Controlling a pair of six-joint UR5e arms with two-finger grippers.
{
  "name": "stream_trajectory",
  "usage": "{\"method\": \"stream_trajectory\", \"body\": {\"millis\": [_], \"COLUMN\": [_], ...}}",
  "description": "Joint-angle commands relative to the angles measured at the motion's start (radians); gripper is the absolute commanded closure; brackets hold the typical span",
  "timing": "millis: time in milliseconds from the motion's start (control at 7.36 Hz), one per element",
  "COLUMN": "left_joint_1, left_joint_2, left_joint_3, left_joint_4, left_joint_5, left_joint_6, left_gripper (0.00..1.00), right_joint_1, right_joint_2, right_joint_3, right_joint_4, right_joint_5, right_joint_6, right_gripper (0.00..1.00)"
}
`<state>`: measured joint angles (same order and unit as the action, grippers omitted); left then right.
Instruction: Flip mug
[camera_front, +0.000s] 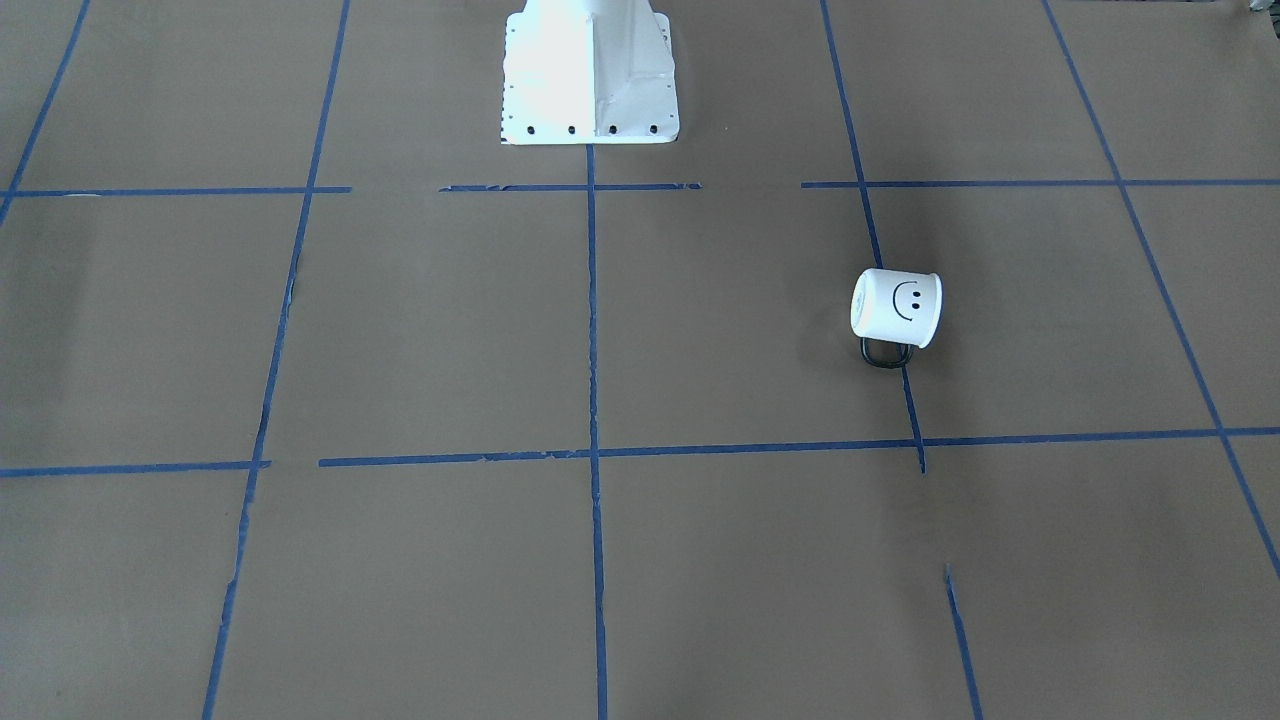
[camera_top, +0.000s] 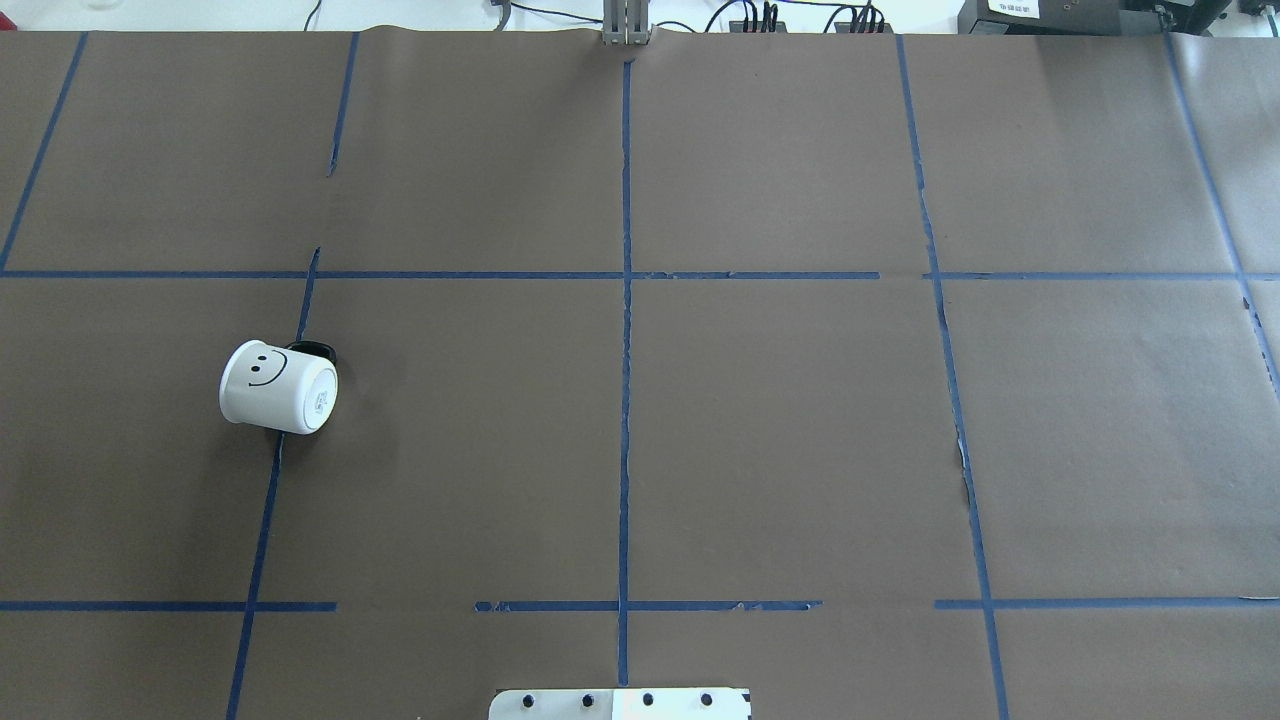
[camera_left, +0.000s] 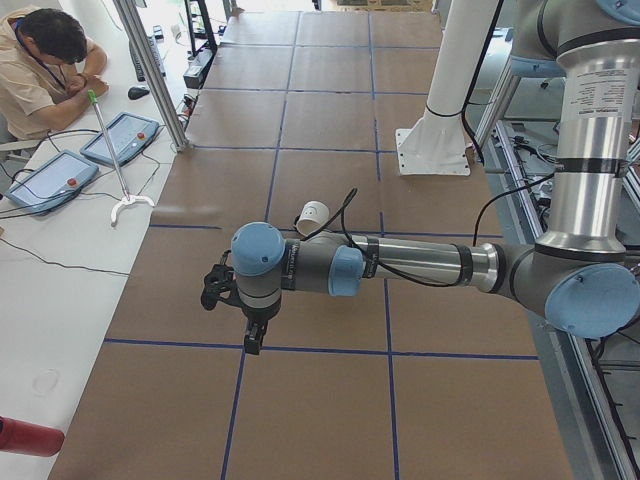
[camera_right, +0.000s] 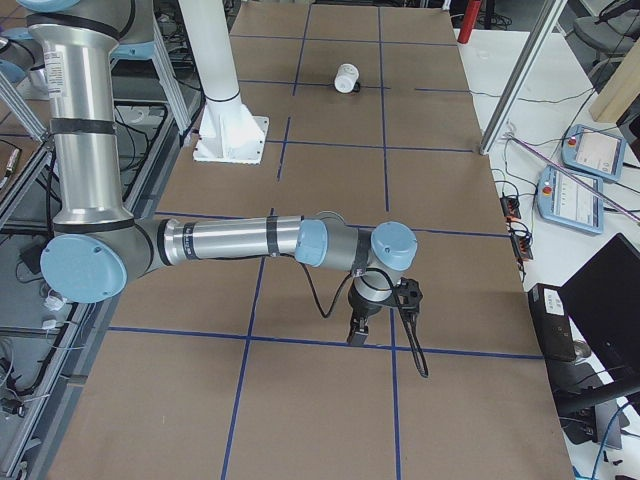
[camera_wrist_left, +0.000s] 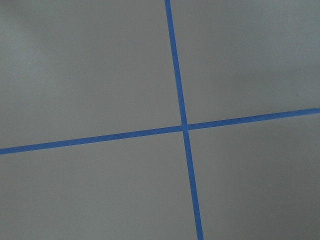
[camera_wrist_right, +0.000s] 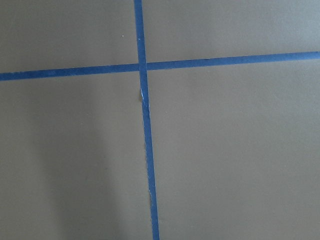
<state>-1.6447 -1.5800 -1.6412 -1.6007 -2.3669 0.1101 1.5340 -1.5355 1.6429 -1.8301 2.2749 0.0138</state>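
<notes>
The white mug (camera_front: 895, 308) with a black smiley face lies on its side on the brown paper, on my left half of the table. Its black handle (camera_front: 885, 352) points to the far side, and its base faces the table's middle. It also shows in the overhead view (camera_top: 278, 388) and both side views (camera_left: 313, 215) (camera_right: 347, 77). My left gripper (camera_left: 252, 340) hangs over the table's left end, well away from the mug. My right gripper (camera_right: 358, 335) hangs over the right end. I cannot tell whether either is open or shut. Both wrist views show only paper and tape.
Blue tape lines (camera_top: 625, 400) grid the brown paper. The white robot pedestal (camera_front: 590, 75) stands at the near middle edge. An operator (camera_left: 45, 60), teach pendants (camera_left: 50, 180) and a white hooked rod (camera_left: 125, 205) are beside the table's far edge.
</notes>
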Motion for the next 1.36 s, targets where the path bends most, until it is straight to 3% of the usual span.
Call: {"method": "stream_trajectory", "body": {"millis": [0, 407, 815, 1086, 1222], "left_joint_1": [0.008, 0.031, 0.260, 0.365, 0.411], "left_joint_2": [-0.002, -0.008, -0.014, 0.015, 0.082], "left_joint_3": [-0.002, -0.015, -0.106, -0.111, -0.105], "left_joint_4": [-0.001, -0.030, -0.069, -0.265, -0.486], "left_joint_5": [-0.002, -0.006, -0.006, 0.003, 0.026], "left_joint_6": [0.002, -0.007, -0.247, -0.520, -0.669], "left_gripper": [0.00, 0.00, 0.00, 0.00, 0.00], "right_joint_1": [0.000, 0.000, 0.000, 0.000, 0.000], "right_joint_2": [0.000, 0.000, 0.000, 0.000, 0.002], "right_joint_3": [0.000, 0.000, 0.000, 0.000, 0.000], "right_joint_4": [0.000, 0.000, 0.000, 0.000, 0.000], "right_joint_5": [0.000, 0.000, 0.000, 0.000, 0.000], "right_joint_6": [0.000, 0.000, 0.000, 0.000, 0.000], "right_gripper": [0.00, 0.00, 0.00, 0.00, 0.00]}}
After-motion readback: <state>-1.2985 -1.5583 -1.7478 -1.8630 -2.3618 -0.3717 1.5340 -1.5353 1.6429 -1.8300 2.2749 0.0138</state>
